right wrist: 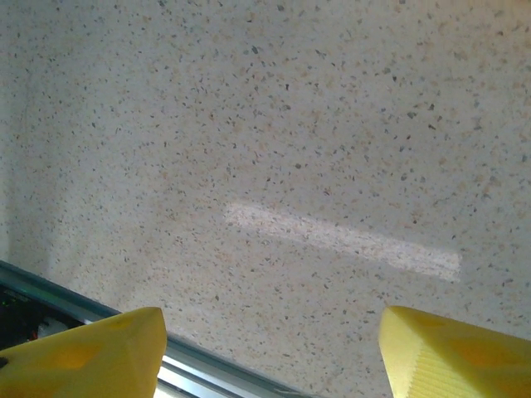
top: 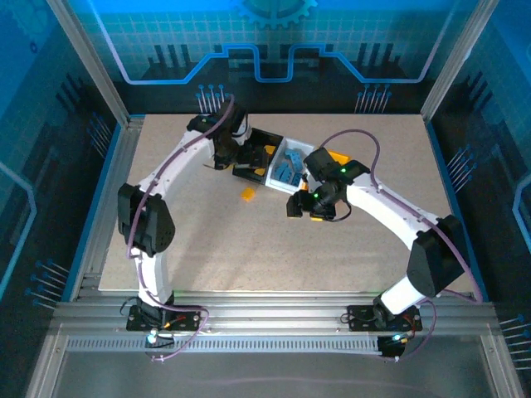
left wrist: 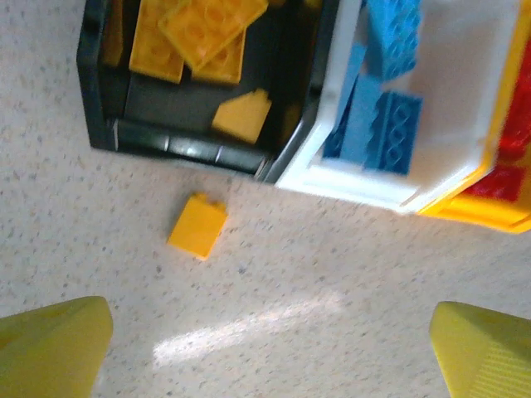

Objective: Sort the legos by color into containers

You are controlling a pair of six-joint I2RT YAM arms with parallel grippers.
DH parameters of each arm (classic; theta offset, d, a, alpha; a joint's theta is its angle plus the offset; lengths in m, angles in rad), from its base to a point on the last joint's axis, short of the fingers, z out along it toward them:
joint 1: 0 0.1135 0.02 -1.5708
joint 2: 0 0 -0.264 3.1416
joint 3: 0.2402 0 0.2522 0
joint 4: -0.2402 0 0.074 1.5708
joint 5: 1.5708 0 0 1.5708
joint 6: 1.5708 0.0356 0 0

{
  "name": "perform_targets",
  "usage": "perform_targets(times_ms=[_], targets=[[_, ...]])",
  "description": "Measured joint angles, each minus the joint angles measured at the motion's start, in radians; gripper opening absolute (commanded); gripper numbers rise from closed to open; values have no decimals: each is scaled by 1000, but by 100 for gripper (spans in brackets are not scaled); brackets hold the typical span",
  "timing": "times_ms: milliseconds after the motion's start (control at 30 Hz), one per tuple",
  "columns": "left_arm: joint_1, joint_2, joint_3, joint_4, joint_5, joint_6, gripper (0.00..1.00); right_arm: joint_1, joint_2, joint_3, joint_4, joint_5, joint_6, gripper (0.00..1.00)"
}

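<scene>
On the table (top: 332,257), black bin (left wrist: 182,148), white bin (left wrist: 357,182) and yellow bin (left wrist: 481,214) sit packed together. Left gripper (left wrist: 270,348) and right gripper (right wrist: 270,348) both hang released, empty. One loose yellow brick (left wrist: 197,225) lies just outside the black bin, and an off-centre pinch could flick it away.

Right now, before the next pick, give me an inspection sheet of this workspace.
Surface: speckled beige table, flat.
Job's things: black bin holds yellow bricks; white bin holds blue bricks; yellow bin holds red bricks; one loose yellow brick lies on the table beside the black bin, not touching it.
Clutter: nothing seen.
Grippers: left gripper open, empty; right gripper open, empty, over bare table.
Cables: purple cables run along both arms.
Surroundings: aluminium rails, blue panels.
</scene>
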Motion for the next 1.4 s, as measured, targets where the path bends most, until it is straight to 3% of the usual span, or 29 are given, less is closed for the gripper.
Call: perform_targets(times_ms=[367,800,1067,1400], targets=[[-76,-39,-228,51,-76,39,99,-22,-201,-21,94,16,-27,78],[-97,66,-228,111,-126,74,98,-79,-263,-126,117,16,5,79],[-97,129,-228,140,-182,167,87,-79,-264,-141,114,16,29,78],[-96,188,-185,173,-219,254,81,-79,-264,-142,101,16,55,77]])
